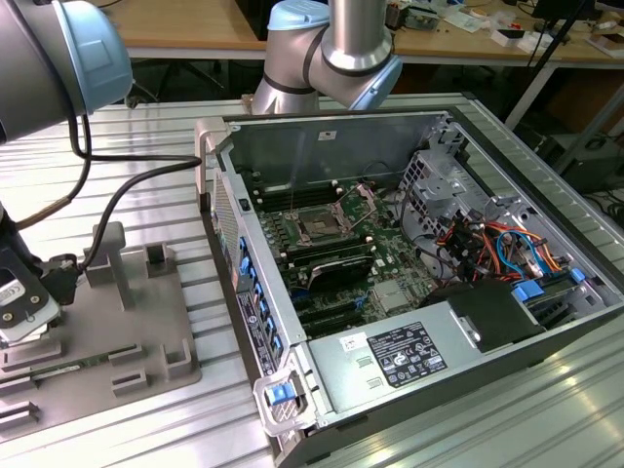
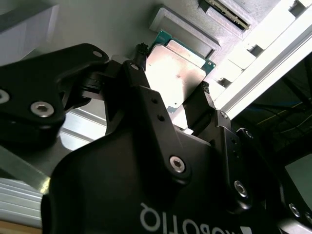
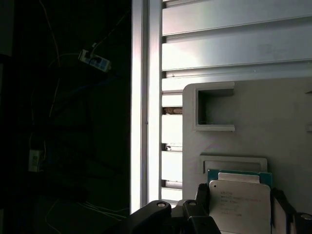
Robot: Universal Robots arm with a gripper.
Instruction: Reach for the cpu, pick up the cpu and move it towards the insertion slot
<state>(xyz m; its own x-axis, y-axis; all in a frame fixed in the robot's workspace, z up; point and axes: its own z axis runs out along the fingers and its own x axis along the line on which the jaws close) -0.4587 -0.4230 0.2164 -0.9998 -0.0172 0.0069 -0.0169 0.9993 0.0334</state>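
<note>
The cpu [image 2: 179, 68] is a flat silver square with a thin green rim. In both wrist views it sits between my gripper's two black fingers. My gripper [image 2: 173, 74] is shut on it, one fingertip [image 2: 140, 54] at one edge and the other at the opposite edge. The first wrist view shows the cpu [image 3: 239, 207] just above the grey holder plate [image 3: 273, 122]. In the exterior view my gripper [image 1: 15, 312] hangs over the grey holder plate [image 1: 146, 322] at the far left. The insertion slot [image 1: 317, 226] lies on the motherboard inside the open computer case, well to the exterior view's right of my gripper.
The case's tall side wall [image 1: 229, 244] stands between the holder plate and the motherboard. Upright grey posts [image 1: 109, 255] rise from the plate, and a black cable [image 1: 127, 190] arcs over it. Drive cages and bundled wires [image 1: 478, 244] fill the case's right side. Ribbed aluminium table [image 3: 234, 44].
</note>
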